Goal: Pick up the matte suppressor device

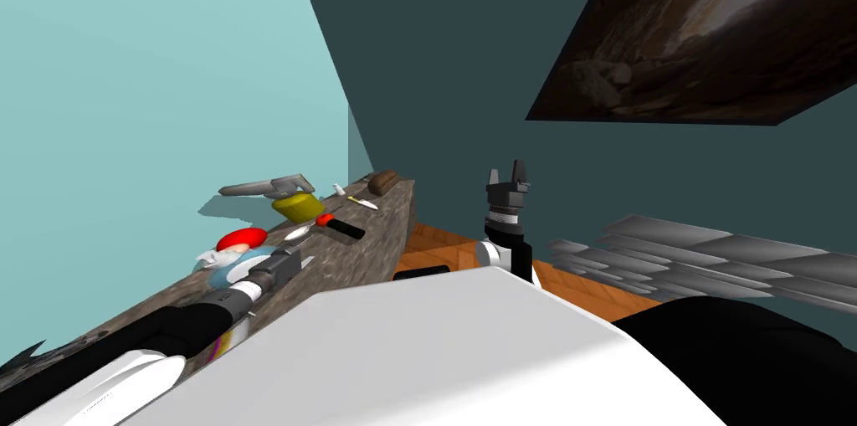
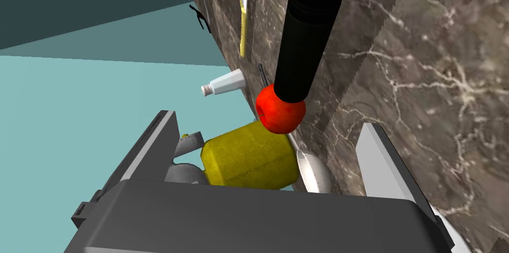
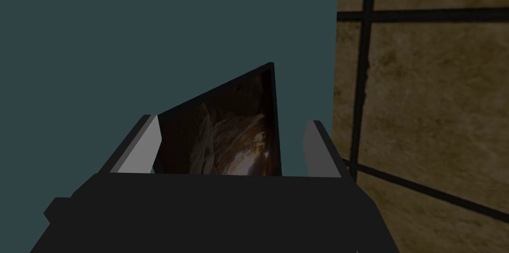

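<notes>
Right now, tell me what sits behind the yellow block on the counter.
A long grey object lies behind the yellow block, between it and the light blue wall. The block covers the grey object's lower edge, so I cannot tell whether they touch.

The left arm begins as a rounded white shell, narrows into a black tube, then carries a thin ring ribbed in white and silver. The left gripper is a mid-grey box with bevelled edges and a small stepped tab on one side. Its two fingers are flat, square-tipped blades, one lit pale grey and the other shaded darker. The right arm has a rounded white link beside a black one, topped by the same ribbed ring. The right gripper has a nearly black box, a similar side tab, and pale blades with dark flanks.
</notes>
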